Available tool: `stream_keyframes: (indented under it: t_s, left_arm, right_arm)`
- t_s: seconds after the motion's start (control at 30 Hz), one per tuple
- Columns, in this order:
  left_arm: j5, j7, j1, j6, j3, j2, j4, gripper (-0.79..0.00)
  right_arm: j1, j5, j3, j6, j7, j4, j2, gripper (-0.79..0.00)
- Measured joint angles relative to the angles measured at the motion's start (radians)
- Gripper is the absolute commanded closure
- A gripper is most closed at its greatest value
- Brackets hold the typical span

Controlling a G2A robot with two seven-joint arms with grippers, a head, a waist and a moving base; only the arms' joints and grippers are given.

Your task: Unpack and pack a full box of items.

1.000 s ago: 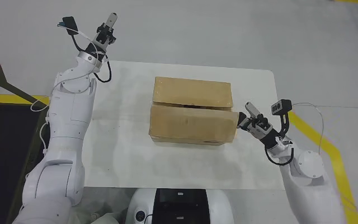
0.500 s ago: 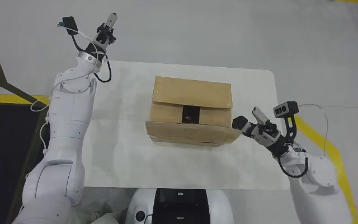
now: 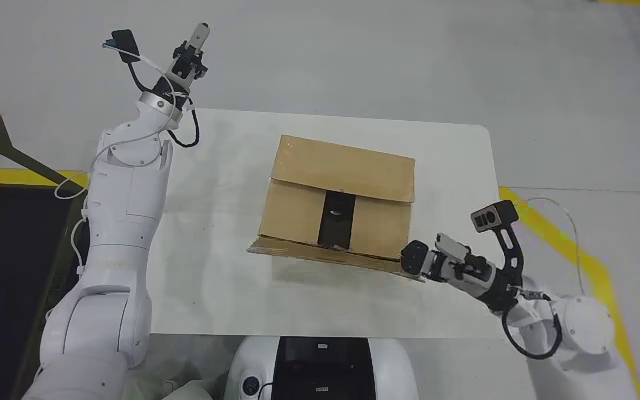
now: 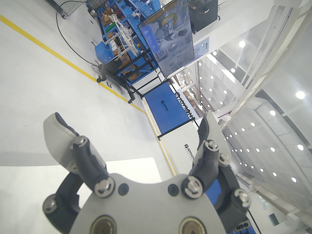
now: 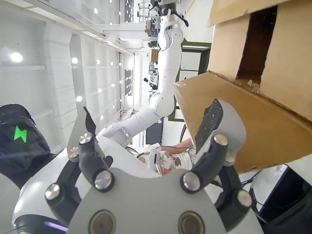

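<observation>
Box (image 3: 340, 195), cardboard: 1, mid-table (image 3: 220, 270).
Outer flaps: 2. Far flap (image 3: 345, 165) lies over the top; near flap (image 3: 330, 252) is folded out toward the robot.
Inner flaps (image 3: 290, 208): 2, down, with 1 dark gap (image 3: 336, 220) between them.
Grippers: 2.
Right gripper (image 5: 148, 109) is at the near flap's right corner, fingers apart, one against the cardboard.
Left gripper (image 4: 131, 118) is raised beyond the table's far left corner, fingers spread, empty.
</observation>
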Motion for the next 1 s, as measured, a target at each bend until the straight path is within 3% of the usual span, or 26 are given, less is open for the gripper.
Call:
stream_keyframes:
  t_s: [0.73, 1.0]
  left_arm:
    - [0.000, 0.000, 0.000, 0.000, 0.000, 0.000, 0.000, -0.785]
    - [0.000, 0.000, 0.000, 0.000, 0.000, 0.000, 0.000, -0.785]
  right_arm:
    - [-0.036, -0.174, -0.170, 0.106, 0.090, 0.022, 0.021, -0.785]
    - [-0.026, -0.292, -0.223, 0.137, 0.032, 0.074, 0.028, -0.785]
